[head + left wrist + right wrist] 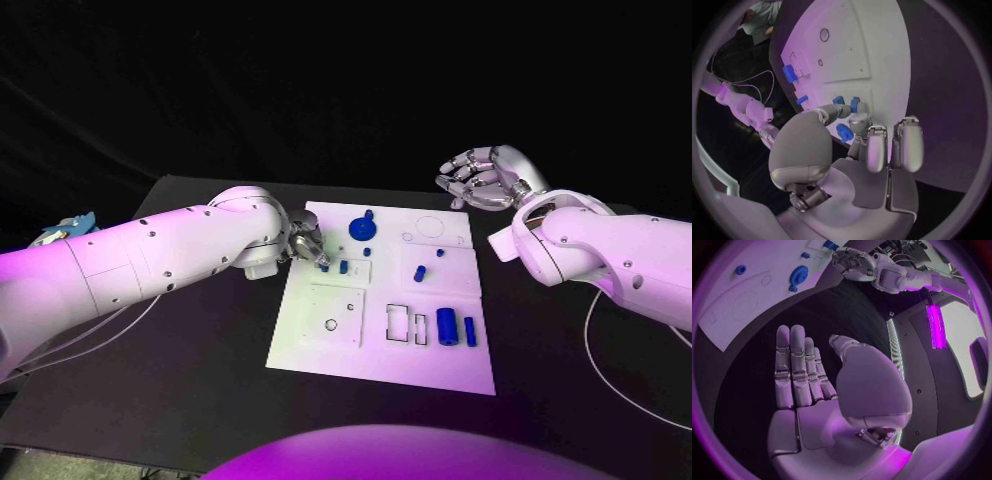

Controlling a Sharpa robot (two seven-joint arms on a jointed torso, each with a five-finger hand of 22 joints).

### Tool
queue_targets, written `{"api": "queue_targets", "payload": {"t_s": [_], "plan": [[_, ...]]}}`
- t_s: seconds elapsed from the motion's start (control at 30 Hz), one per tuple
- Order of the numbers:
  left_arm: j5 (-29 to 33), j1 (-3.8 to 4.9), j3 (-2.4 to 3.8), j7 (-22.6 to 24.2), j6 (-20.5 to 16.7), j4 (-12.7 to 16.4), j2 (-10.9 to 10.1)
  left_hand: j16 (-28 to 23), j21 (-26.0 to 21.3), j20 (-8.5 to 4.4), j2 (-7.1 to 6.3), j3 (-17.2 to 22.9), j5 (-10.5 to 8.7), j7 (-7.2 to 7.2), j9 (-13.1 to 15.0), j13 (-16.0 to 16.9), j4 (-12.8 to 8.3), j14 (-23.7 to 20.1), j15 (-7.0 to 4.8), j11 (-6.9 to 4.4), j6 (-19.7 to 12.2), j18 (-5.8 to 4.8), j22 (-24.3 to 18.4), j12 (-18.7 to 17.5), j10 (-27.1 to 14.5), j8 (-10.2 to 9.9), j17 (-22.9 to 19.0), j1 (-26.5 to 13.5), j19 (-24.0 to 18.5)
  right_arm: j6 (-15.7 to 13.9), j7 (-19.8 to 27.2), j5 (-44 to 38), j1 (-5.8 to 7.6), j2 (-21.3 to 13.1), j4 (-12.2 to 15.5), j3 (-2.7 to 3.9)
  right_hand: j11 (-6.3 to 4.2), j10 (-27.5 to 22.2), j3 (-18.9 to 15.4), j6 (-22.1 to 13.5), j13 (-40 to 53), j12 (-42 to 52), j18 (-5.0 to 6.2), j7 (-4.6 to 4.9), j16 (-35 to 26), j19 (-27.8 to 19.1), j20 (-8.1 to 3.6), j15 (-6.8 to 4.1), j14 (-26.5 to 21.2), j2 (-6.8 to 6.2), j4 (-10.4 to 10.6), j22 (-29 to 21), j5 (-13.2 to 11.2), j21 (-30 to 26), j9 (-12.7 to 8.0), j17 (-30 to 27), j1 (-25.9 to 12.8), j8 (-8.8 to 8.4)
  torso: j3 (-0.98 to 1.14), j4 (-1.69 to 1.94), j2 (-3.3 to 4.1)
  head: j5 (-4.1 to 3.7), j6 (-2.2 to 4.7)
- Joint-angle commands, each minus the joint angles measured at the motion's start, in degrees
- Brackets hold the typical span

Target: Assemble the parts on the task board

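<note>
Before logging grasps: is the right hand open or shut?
Open. The right hand holds nothing, its fingers extended side by side, beyond the task board.

Black table (pixel 173 330) with a matte top, dark surround behind it (nearly black), white cables (pixel 627 360) trailing over the table, glowing light strip (pixel 934 325) at one side.

Lit in purple-magenta, strongest on the white arms; glared off the task board (pixel 378 370). Dark beyond the table (pixel 173 400). Bent hard at wrist-view rims. Perhaps slightly soft on small parts.
</note>
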Motion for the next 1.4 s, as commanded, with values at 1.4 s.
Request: {"api": "queue_targets", "payload": {"t_s": [1.4], "plan": [[0.85,0.04,-0.02,-0.95,5.94,-2.27,1.83,0.65,0.39,-0.18,0.26,8.33,0.64,-1.77,1.53,0.63,-8.93,5.92,-0.35,0.0,2.27,-0.5,2.43,0.57,1.25,0.44,15.0,-0.74,0.24,0.4,0.51,-0.05,-0.06,0.09,-0.01,0.01,0.15,-0.05,-0.25,-0.41,-0.06,0.3,0.65,0.27,-0.2,0.22,0.02,0.14,0.44,0.22,0.02,-0.06,0.25,-0.37,-0.07,0.08,-0.16,0.3,0.06,-0.01,-0.02,-0.12,-0.43]]}}
